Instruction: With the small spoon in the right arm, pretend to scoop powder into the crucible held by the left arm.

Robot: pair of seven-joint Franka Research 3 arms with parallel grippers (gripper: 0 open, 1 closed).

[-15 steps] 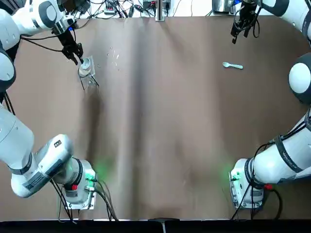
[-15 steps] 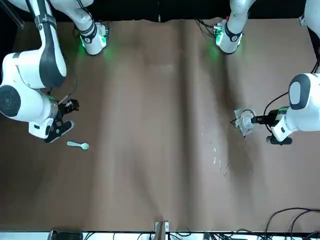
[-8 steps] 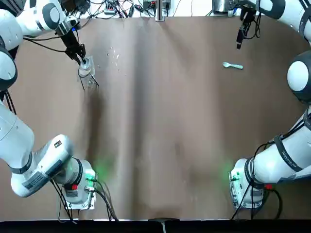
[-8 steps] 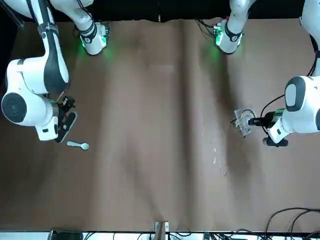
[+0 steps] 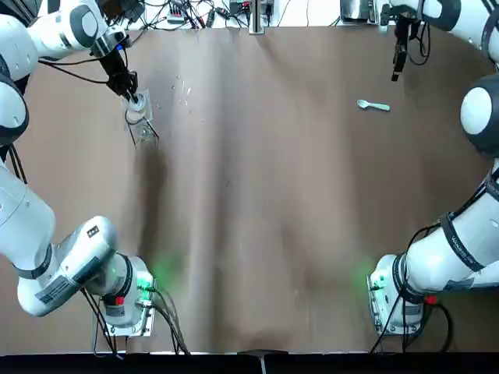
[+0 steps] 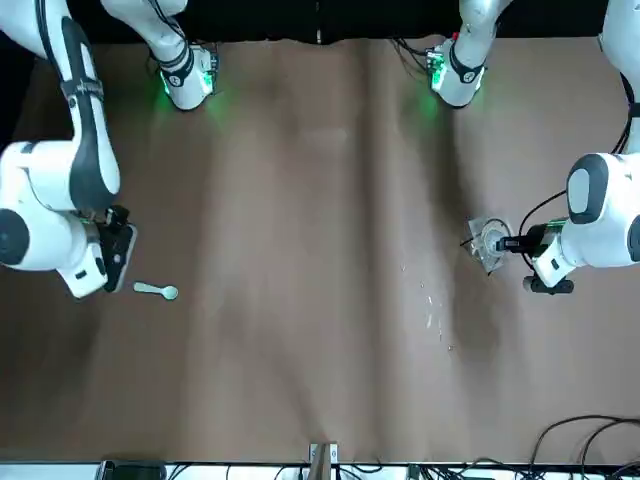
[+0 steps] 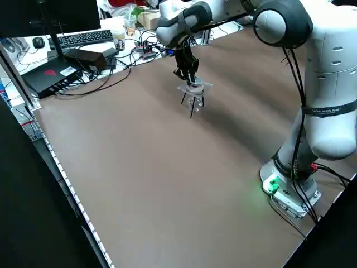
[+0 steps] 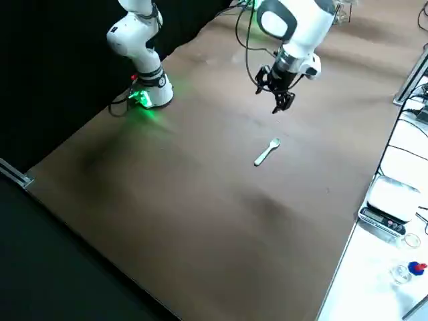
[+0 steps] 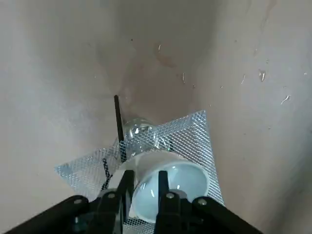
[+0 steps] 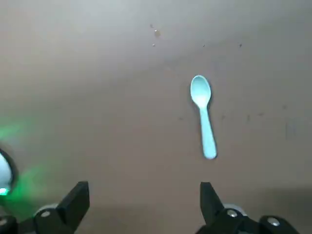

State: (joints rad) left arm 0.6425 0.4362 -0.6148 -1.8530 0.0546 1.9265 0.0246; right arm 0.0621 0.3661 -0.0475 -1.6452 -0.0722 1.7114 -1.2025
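The small pale-blue plastic spoon (image 10: 204,117) lay ungrasped on the brown surface (image 5: 257,195) near the right pincer (image 10: 142,192), which was spread wide. The left pincer (image 9: 144,181) pinched the white ceramic crucible (image 9: 187,178) on its wire mesh (image 9: 192,134). Picking up the spoon seemed next: descend and close on its handle.

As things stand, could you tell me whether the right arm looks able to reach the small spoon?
Probably yes. The small spoon lies on the table with nothing around it, and the right gripper hangs nearby above the table, fingers open. The left gripper is far off at the crucible.
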